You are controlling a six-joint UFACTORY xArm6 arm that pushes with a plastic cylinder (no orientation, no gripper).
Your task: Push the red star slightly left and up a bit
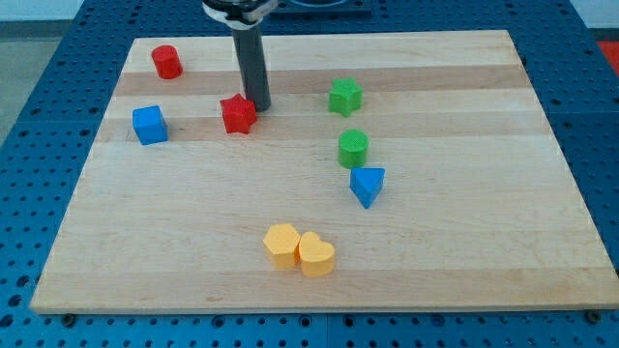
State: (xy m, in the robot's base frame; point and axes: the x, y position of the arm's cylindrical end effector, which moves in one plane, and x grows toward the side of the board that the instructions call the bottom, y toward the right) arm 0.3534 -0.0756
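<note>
My tip [258, 105] touches the red star [238, 113] on its right, slightly far side (no fingers here); leftward push lines up.

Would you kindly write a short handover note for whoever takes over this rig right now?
My tip sits against the red star's upper-right side, touching or nearly so.
The star lies in the board's upper left, between the blue cube on its left and the green star on its right; the red cylinder is further up-left.
Done: tip placed by the star.
Left: nudge it slightly left and up.
</note>
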